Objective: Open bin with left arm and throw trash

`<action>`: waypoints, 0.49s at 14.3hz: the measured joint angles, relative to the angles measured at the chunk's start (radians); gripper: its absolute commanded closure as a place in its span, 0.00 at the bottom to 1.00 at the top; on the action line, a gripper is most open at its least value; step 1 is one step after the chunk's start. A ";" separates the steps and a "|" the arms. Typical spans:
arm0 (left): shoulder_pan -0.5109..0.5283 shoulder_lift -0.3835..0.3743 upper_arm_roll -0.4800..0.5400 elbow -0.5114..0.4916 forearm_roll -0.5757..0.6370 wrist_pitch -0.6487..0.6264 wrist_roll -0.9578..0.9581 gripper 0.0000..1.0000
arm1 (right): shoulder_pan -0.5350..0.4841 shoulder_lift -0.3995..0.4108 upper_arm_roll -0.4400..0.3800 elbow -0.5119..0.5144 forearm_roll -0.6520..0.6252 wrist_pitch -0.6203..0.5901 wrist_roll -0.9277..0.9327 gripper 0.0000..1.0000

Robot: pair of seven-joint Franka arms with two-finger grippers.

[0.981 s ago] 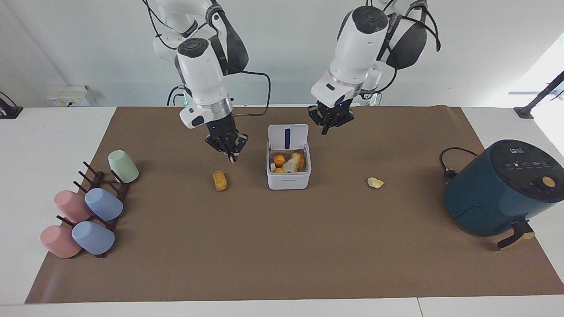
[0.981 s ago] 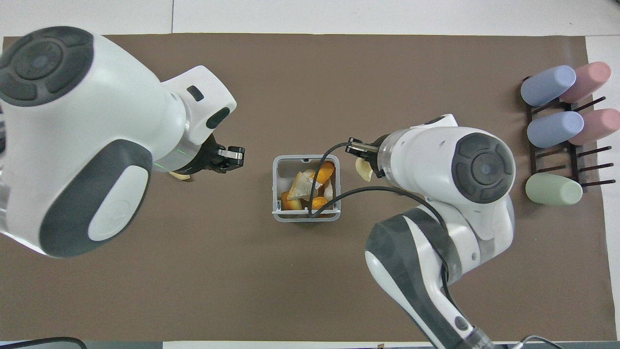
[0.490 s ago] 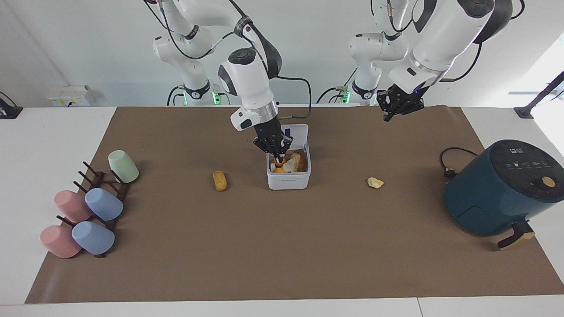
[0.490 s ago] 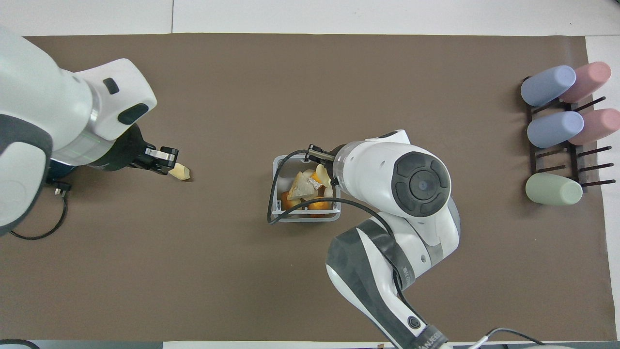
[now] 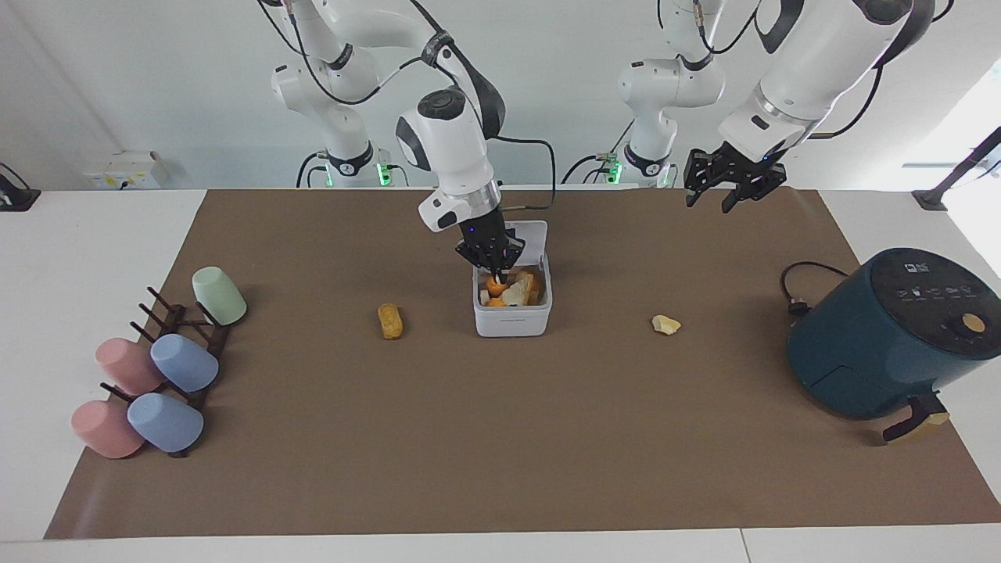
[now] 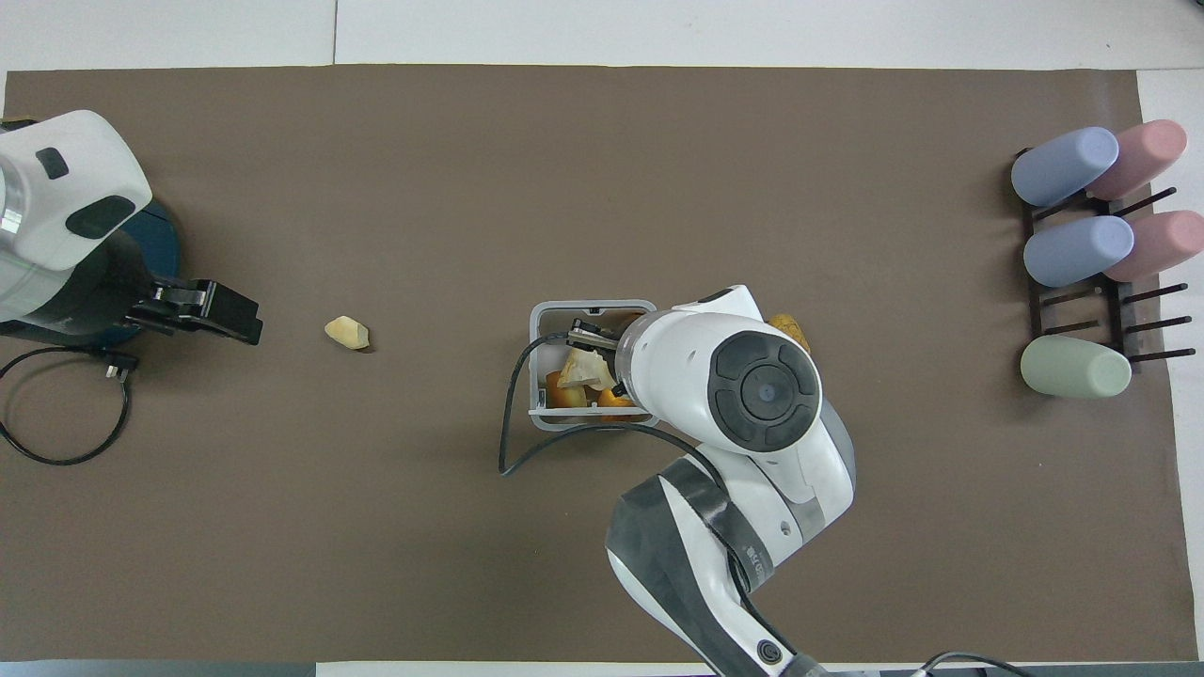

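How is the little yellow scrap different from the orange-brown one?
The pale yellow lumpy scrap is small and chunky; the orange-brown oblong scrap is longer and darker. The yellow one lies toward the left arm's end of the table, the orange-brown one toward the right arm's. Both lie on the brown mat, outside the bin.

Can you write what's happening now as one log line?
bin: open, scraps inside | right gripper: over bin | left gripper: open, raised | two scraps on mat

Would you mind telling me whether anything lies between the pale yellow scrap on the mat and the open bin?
Nothing visible does. The pale yellow scrap lies alone on the mat toward the left arm's end, with bare mat between it and the bin, whose lid is up. The right hand sits at the bin's opening; the left hand hangs in the air.
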 measured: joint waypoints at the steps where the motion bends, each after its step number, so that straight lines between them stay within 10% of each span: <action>1: 0.008 -0.001 0.000 -0.030 0.000 0.040 0.000 0.00 | 0.000 -0.002 0.000 0.000 0.000 0.000 0.000 0.00; 7: 0.038 0.032 0.001 -0.271 0.000 0.370 -0.024 0.00 | -0.035 -0.003 -0.010 0.002 -0.022 -0.007 -0.059 0.00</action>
